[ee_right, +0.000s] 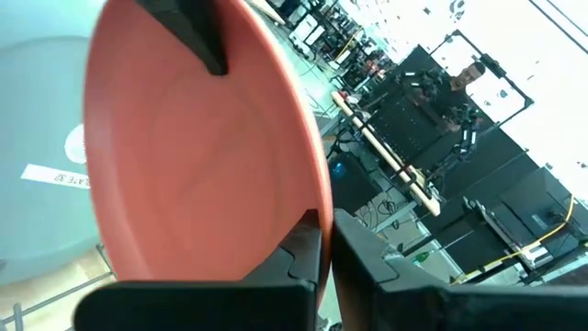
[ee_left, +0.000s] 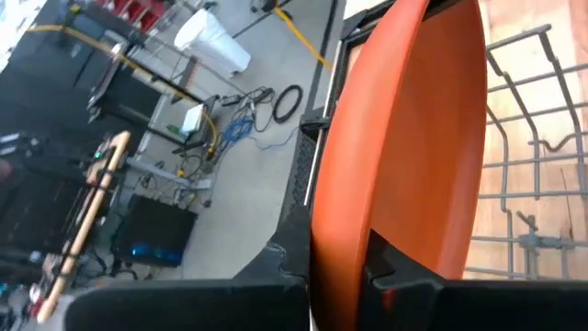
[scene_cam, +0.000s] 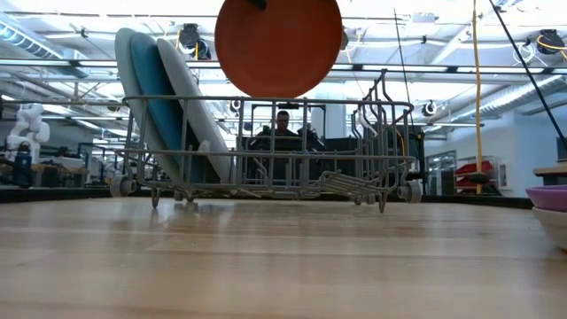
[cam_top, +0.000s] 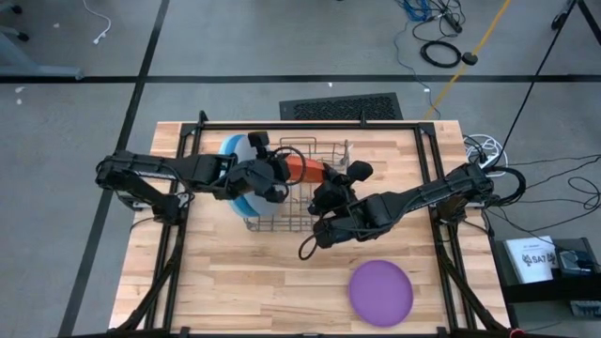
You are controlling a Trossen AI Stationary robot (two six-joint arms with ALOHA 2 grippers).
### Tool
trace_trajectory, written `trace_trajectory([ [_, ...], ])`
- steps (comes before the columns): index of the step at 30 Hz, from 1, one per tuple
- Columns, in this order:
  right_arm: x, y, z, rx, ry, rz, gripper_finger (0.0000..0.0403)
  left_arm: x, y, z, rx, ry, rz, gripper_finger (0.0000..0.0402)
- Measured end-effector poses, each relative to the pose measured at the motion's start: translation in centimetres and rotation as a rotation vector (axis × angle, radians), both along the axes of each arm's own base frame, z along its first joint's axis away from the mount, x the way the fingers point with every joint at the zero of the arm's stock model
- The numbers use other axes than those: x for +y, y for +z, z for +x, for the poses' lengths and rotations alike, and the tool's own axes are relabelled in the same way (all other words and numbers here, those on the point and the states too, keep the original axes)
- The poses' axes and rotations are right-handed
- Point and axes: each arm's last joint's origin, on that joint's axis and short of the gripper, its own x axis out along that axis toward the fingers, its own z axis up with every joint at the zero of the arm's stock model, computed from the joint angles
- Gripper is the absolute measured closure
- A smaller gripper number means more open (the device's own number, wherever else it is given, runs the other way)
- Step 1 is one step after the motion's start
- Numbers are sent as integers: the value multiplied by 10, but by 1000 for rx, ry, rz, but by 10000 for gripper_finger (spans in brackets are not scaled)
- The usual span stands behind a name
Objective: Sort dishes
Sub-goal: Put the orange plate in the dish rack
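- On the far half of the pale wooden table (cam_top: 235, 282) stands the grey wire dish rack (scene_cam: 266, 168), with three large round plates leaning on edge in its left end: a grey plate (scene_cam: 197, 120), a blue plate (scene_cam: 159, 106) and a pale blue plate (scene_cam: 124, 66).
- Above the rack's middle hangs the smaller round orange plate (scene_cam: 277, 44), upright and on edge, clear of the wires.
- At the table's near right lies the smaller round purple plate (cam_top: 380, 289), flat and well apart from the rack; the low view shows it resting on a pale dish (scene_cam: 551, 221).
- Over the rack from the left, the left gripper (ee_left: 354, 267) is clamped on the orange plate's rim.
- Reaching in from the right, the right gripper (ee_right: 328, 241) also pinches that rim, so both grippers seem to share one plate.
- Risk, as I judge it: if one gripper lets go before the other's pinch is firm, the plate could swing or drop onto the wires; opposed pulls could twist it loose.
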Motion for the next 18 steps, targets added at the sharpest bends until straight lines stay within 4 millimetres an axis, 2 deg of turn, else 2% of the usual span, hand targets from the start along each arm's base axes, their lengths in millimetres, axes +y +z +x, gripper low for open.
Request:
trace_trajectory([
  [6, 2, -1, 0, 15, 18, 14, 364, 12, 6, 0, 56, -88, 4, 386],
  [12, 14, 0, -3, 38, 80, 35, 288, 22, 6, -4, 151, -84, 50, 386],
  [18, 31, 13, -14, 22, 174, 65, 211, 26, 2, -4, 281, -283, 60, 386],
])
